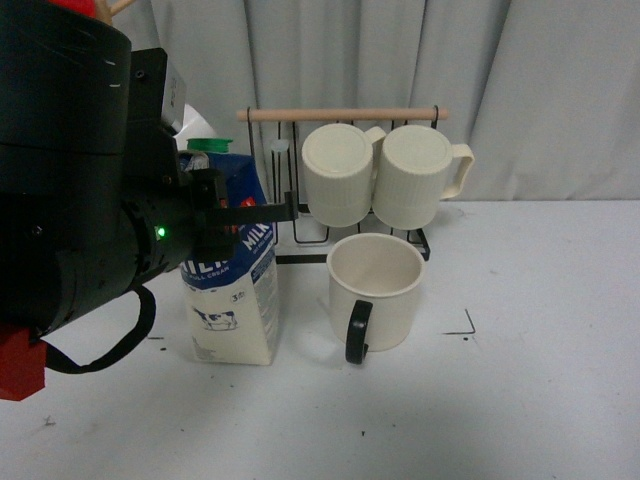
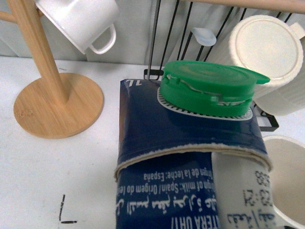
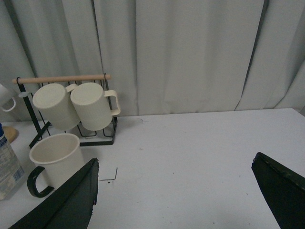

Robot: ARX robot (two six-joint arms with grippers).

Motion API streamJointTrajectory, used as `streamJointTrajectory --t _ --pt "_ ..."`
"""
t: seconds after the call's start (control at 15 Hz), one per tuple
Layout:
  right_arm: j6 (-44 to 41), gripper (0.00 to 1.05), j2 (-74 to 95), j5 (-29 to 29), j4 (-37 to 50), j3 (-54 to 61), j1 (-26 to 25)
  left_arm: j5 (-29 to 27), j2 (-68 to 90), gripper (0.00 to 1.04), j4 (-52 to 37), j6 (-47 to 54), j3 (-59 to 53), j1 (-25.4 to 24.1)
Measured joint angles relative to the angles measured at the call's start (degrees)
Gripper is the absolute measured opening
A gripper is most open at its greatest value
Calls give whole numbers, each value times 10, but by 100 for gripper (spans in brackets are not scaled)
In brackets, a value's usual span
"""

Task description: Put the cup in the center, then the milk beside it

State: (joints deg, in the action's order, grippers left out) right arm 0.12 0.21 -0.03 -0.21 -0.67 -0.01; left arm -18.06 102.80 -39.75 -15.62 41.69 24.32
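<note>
1. Cup (image 1: 375, 290) stands upright on the desk (image 1: 540, 400), near a black corner mark (image 1: 465, 328)
2. Milk carton (image 1: 235, 300) stands just left of it, apart; the milk step looks nearly done
3. Left hand (image 1: 228, 212) at the carton top, grip cannot be told; right hand (image 3: 175, 164) gapes empty
4. Next: release, lift clear without tipping

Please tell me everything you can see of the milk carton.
The milk carton looks like printed cardboard: dark blue upper part with white "MILK", cream base with a cow drawing, and a round green cap, closed. It stands upright on the white table, left of the cup with a gap between. The left arm hides its upper left side.
</note>
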Motion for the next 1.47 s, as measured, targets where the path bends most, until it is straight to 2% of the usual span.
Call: streamJointTrajectory --t 0.2,0.53,0.93,1.07,1.27,1.47 --pt "0 98 0 0 0 0 0 1 7 7 0 -38 9 16" --pt "0 98 0 0 0 0 0 -7 23 9 -24 -43 9 34" --pt "0 98 0 0 0 0 0 -1 11 77 -37 -43 10 42" --pt "0 98 0 0 0 0 0 25 -15 98 -13 -56 8 38" --pt "0 98 0 0 0 0 0 74 -65 98 -6 -78 -33 37" --pt "0 98 0 0 0 0 0 80 -173 98 12 -64 -88 29"
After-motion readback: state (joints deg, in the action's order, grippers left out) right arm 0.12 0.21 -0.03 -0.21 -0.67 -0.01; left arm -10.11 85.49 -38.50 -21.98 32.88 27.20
